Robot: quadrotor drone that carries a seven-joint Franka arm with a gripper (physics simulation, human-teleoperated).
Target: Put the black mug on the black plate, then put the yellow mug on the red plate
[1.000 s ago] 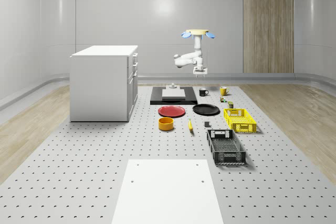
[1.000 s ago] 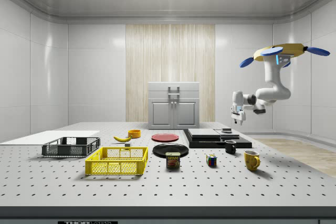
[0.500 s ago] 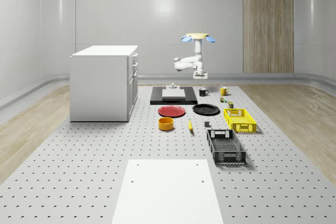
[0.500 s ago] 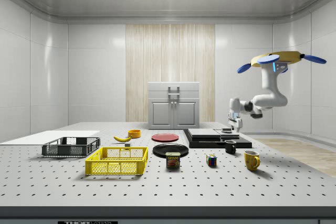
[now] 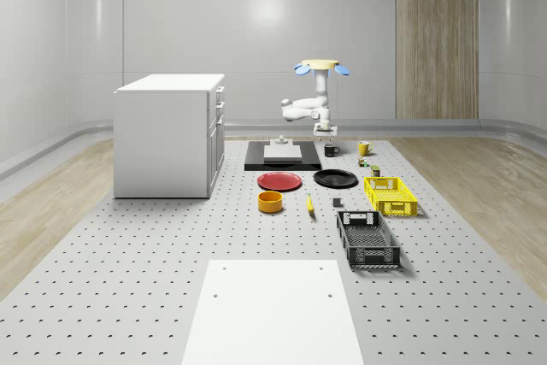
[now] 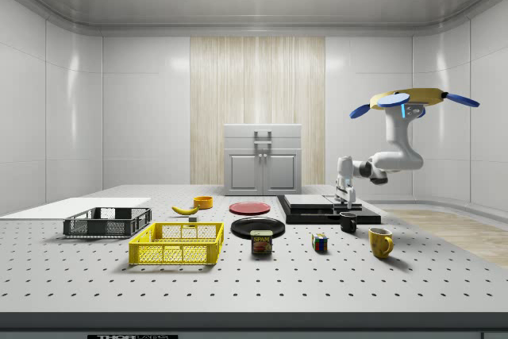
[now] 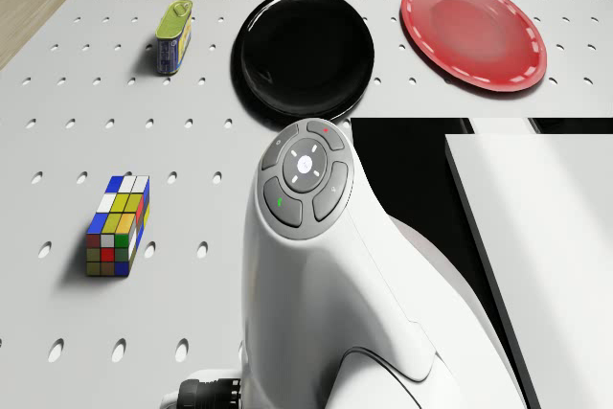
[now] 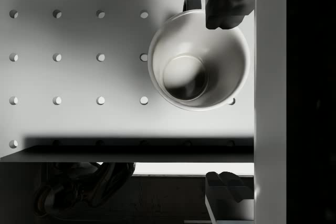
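Above the glossy black mug (image 8: 198, 59) hovers the drone (image 6: 406, 101), open claw (image 8: 226, 95) straddling its rim, SPAM-labelled tin (image 6: 261, 242) on perforated grey worktop (image 6: 254, 283).

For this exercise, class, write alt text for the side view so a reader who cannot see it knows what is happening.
A drone hovers above the table's right end in this view, its white arm reaching down so the gripper hangs just above the black mug. A yellow mug stands nearby; the black plate and red plate sit bare.

A tan-bodied drone (image 6: 413, 98) with blue rotors carries a glossy white jointed arm (image 6: 389, 160).
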